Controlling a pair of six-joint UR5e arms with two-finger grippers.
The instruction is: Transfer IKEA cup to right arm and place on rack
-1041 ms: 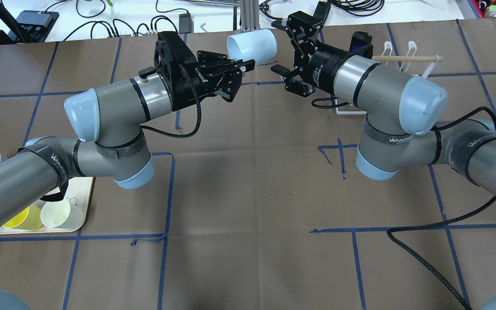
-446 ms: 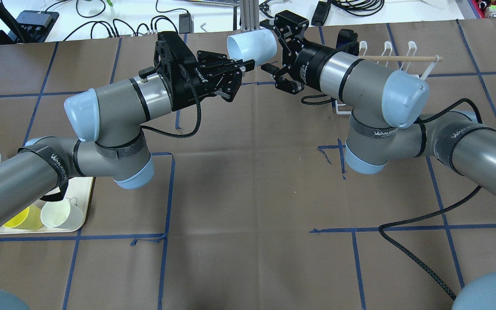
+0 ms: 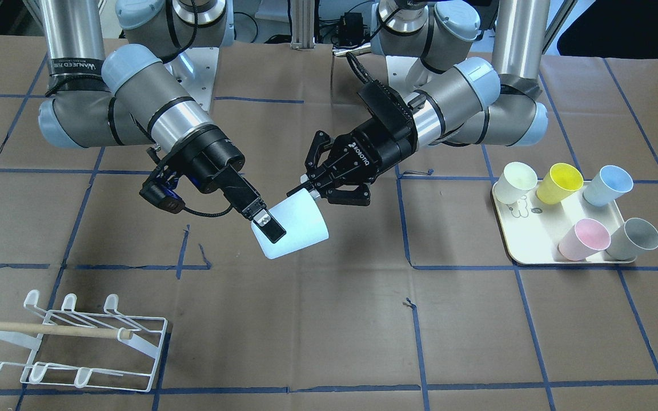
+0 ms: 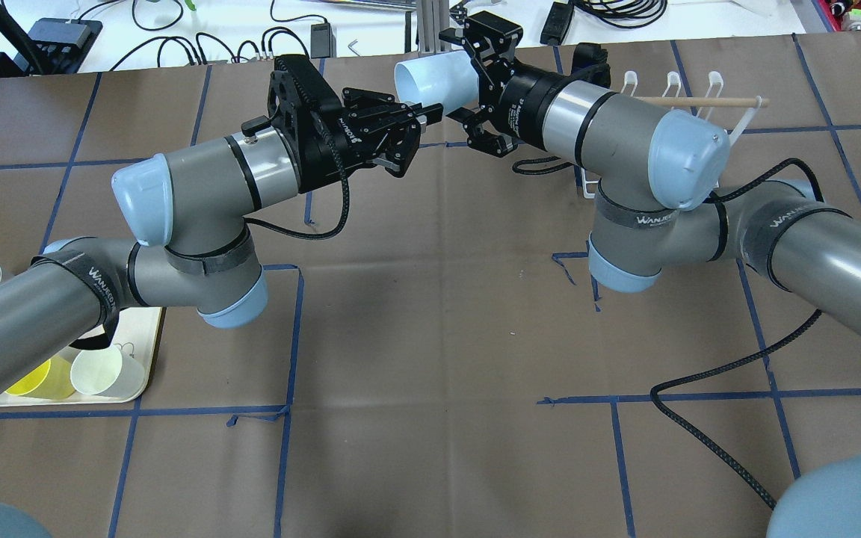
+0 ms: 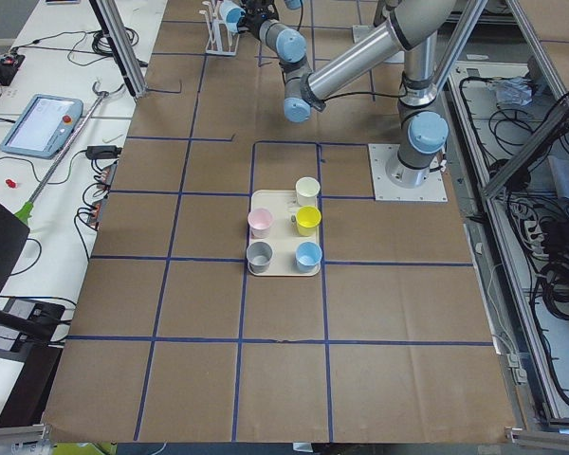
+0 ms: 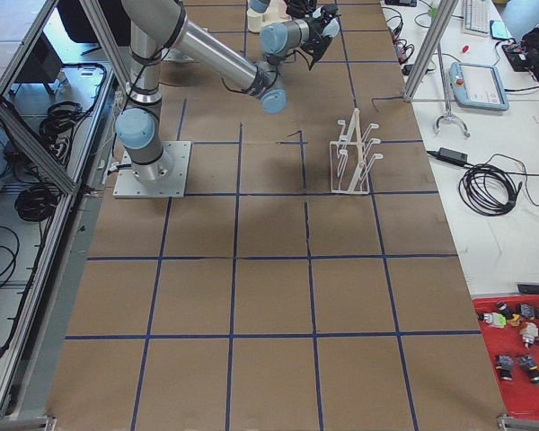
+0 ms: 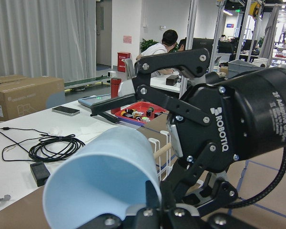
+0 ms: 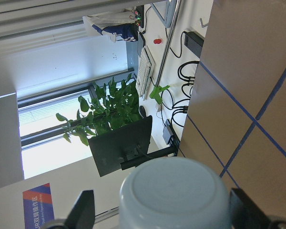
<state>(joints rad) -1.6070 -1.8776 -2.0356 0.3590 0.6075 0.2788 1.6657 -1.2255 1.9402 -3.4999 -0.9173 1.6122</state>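
**Handover moment: the pale-blue cup (image 3: 300, 228) between two claws**

There it is, up in the air over the middle of the table (image 3: 329, 319), lying on its side. The left gripper (image 3: 305, 192) is pinched tight on the cup's rim. The right gripper (image 4: 464, 75) is spread wide, one finger either side of the base end. I can't tell whether they touch it.

The white wire rack (image 3: 100, 315) stands near the table's edge on the operators' side, toward the robot's right, well apart from the cup. A wooden dowel (image 3: 49, 329) lies across it, and each of its two rows has three prongs.

Toward the table's other end, a cream tray (image 3: 529, 231) carries five more: cream cup (image 3: 516, 180), yellow cup (image 3: 559, 181), blue cup (image 3: 608, 185), pink cup (image 3: 585, 238), grey cup (image 3: 633, 238). That makes six cups in all.

A black cable (image 4: 655, 390) loops over the table beside the right arm (image 4: 625, 127).

From overhead, that arm covers most of the rack and the left arm (image 4: 206, 172) most of the tray. In both side views the claws are too small to read.
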